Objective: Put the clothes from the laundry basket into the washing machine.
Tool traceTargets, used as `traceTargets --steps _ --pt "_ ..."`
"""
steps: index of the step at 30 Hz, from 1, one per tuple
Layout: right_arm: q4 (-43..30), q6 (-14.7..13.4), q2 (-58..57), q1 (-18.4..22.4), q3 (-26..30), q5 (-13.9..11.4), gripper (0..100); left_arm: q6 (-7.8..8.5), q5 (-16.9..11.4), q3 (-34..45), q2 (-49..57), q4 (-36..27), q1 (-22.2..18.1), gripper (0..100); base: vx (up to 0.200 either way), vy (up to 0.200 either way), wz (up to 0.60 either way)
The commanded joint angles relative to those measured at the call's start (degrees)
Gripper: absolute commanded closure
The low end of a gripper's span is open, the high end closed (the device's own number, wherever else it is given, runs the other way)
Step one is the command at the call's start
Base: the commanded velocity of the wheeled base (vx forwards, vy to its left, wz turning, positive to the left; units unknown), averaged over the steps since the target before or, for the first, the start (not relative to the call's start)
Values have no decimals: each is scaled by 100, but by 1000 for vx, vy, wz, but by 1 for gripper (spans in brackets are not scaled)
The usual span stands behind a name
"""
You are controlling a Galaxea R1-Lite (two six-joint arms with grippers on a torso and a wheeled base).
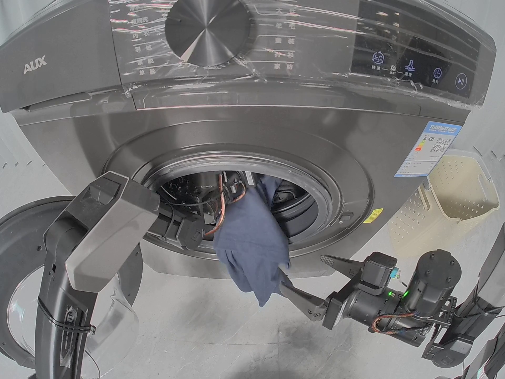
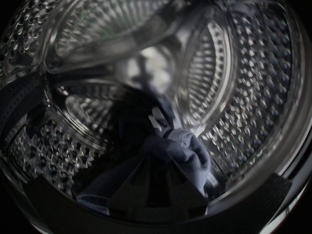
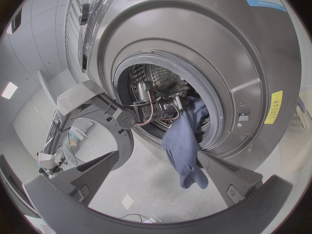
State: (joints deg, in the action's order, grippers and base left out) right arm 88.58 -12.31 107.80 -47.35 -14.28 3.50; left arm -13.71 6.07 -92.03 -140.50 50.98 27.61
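A blue garment (image 1: 252,238) hangs out of the washing machine's round opening (image 1: 315,185) and drapes over its lower rim. My left arm reaches into the drum, where my left gripper (image 2: 161,160) is shut on the bunched upper end of the blue garment (image 2: 188,150). My right gripper (image 1: 302,272) stands open just below and in front of the opening. The garment's hanging tail (image 3: 188,173) lies against one of its fingers (image 3: 224,173). The beige laundry basket (image 1: 463,196) stands to the right of the machine; its inside is partly visible.
The machine's door (image 1: 21,269) is swung open at the left, beside my left arm. The perforated steel drum wall (image 2: 260,82) surrounds the left gripper. Pale floor (image 1: 210,322) lies in front of the machine.
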Motion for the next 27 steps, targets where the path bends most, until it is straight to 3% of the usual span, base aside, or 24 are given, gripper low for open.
traceTargets --steps 1,5,8,12,14,20,21,27 --pt "2 1 66 6 -5 -7 0 -114 96 -307 -83 52 -186 0 0 0 0" --pt "2 1 101 -2 -5 -7 0 -184 87 62 22 96 -98 0 0 0 0" --pt "2 1 101 6 -5 -7 0 -184 -62 765 427 0 104 0 0 0 0" --pt "2 1 92 6 -5 -7 0 -149 -581 1723 910 -308 359 0 0 0 0" --pt "2 1 92 -2 -5 -7 0 -105 -642 1943 1007 -440 403 0 0 0 0" --pt "2 1 74 -38 -14 -7 0 273 -669 2084 787 -545 394 0 0 0 0" --pt "2 1 74 -38 -14 -7 0 290 -669 2075 725 -537 385 100 0 0 0" --pt "2 1 66 -38 -14 -7 0 352 -669 1873 418 -528 341 100 0 0 0"
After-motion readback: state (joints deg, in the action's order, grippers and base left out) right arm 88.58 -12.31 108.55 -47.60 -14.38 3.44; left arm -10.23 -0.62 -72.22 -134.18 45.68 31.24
